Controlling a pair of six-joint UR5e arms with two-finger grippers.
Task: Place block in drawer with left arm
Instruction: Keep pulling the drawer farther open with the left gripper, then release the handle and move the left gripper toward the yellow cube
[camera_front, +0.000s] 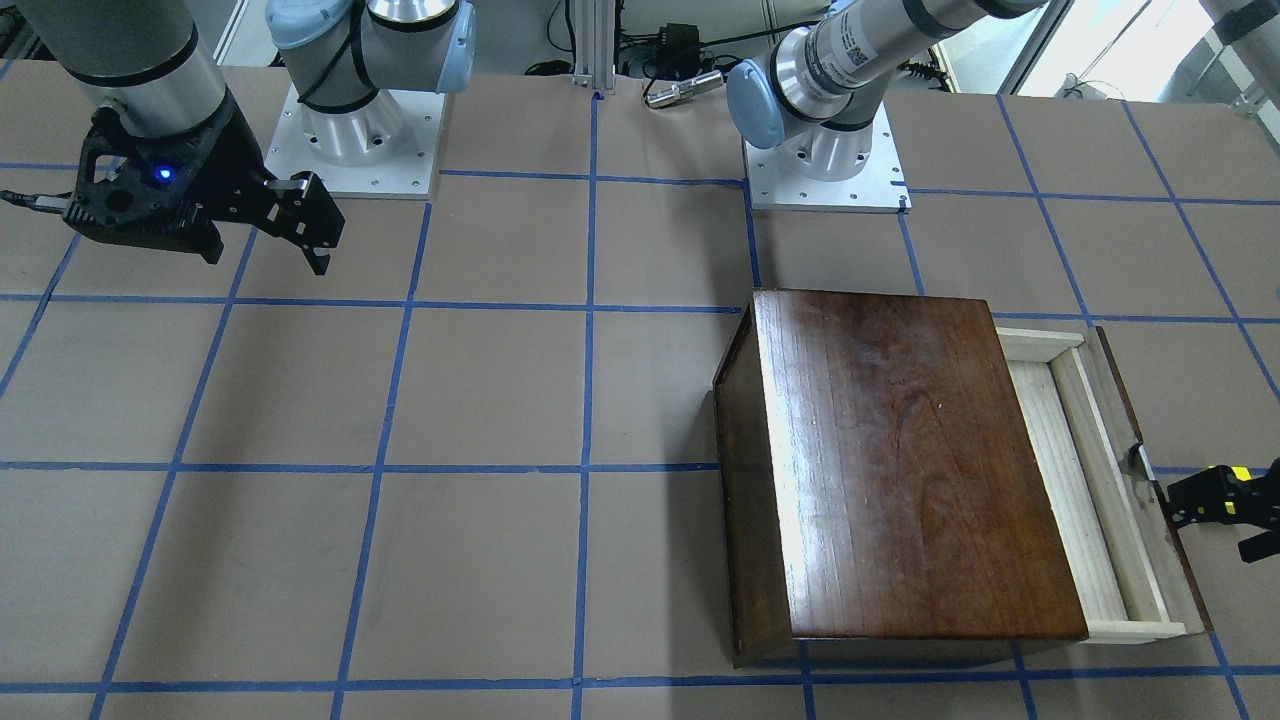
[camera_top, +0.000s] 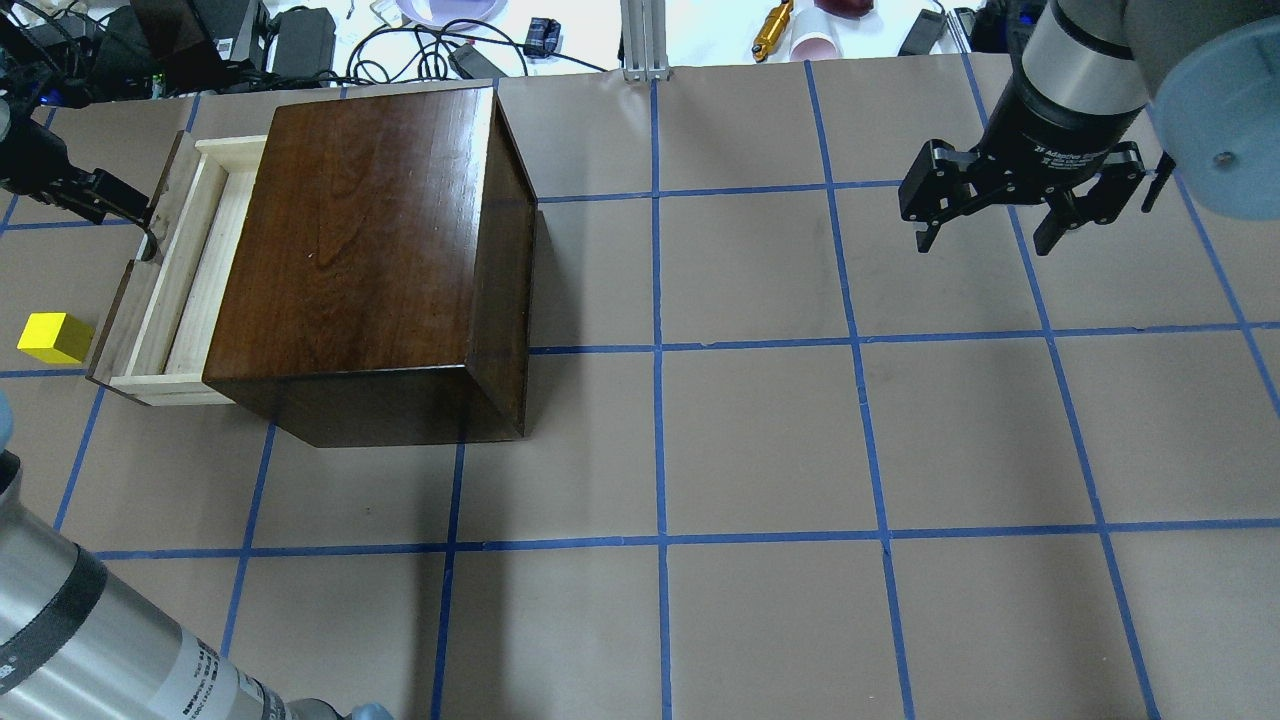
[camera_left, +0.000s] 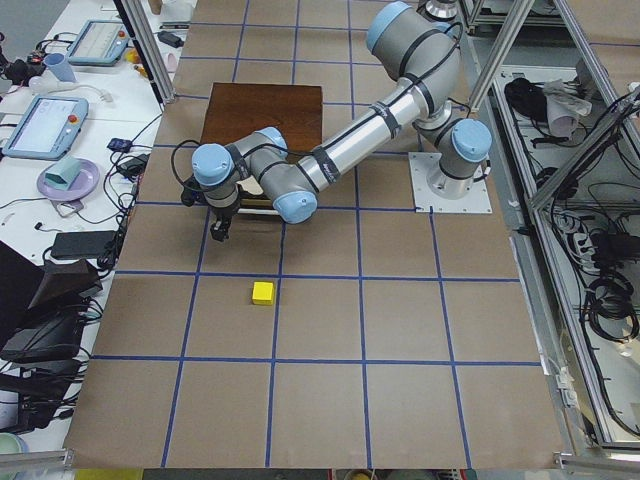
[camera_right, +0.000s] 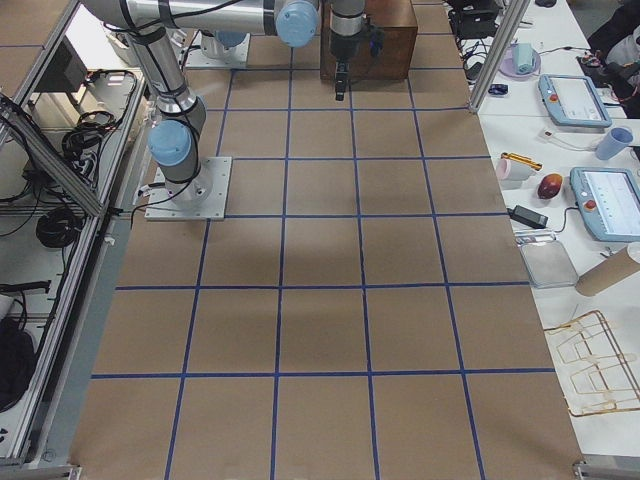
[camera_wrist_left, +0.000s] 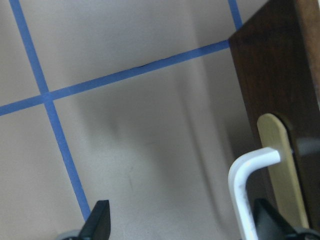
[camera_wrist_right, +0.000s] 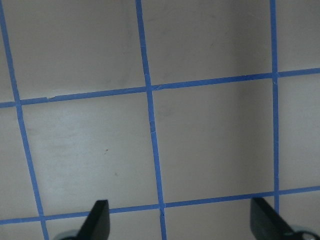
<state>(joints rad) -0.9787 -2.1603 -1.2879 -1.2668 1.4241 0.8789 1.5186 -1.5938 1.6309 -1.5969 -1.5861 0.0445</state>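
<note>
One small yellow block (camera_top: 55, 337) sits on the counter (camera_top: 760, 440), outside the drawer and just beside the robot-side corner of its dark front panel. Overhead view shows a slight gap between them.

Drawer (camera_top: 190, 265) is pulled partway out of the dark-brown wooden box (camera_top: 370, 230). Pale tray interior exposed, no block in it.

Left end effector (camera_top: 105, 198) is at the drawer front, by the metal pull handle (camera_wrist_left: 244, 187). Wrist view: fingers spread wide, handle inside the gap close to one finger, not clamped. Released, holding nothing.

Right end effector (camera_top: 985, 238) hangs over bare counter, well apart from the box. Fingers also spread, nothing held.

Progress, as a judgement: the opening looks done, and the gap seems ample for the block. Left to do: back off the handle, grasp the block, carry it over the tray, let go. Block not yet touched.
</note>
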